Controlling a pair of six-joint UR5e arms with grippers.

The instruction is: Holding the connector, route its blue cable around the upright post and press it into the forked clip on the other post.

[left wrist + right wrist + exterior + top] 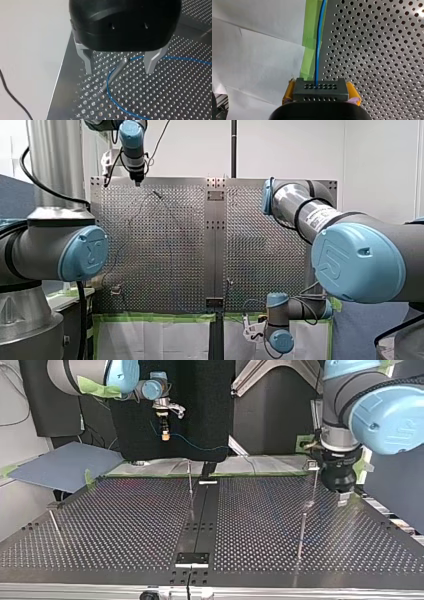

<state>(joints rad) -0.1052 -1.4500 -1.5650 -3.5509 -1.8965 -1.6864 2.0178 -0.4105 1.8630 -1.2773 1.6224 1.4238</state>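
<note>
Closest to us, the dark connector [320, 87] sits clamped between the yellow pads [287, 92] of our right gripper [320, 92], and its blue cable [318, 45] leaves straight ahead, over the green tape [310, 32] at the edge of the worktop [382, 50]. At the top view's left this gripper hangs above the worktop's far edge. At its right, our left gripper [118, 69] stands wide open, metal fingers [86, 62] on both sides of the upright post [112, 75]; the cable bends past this post.

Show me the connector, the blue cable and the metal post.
connector [320, 88], right wrist view, its dark perforated face.
blue cable [318, 45], right wrist view, straight run ahead of the connector.
metal post [118, 69], left wrist view, middle of its shaft.
</note>
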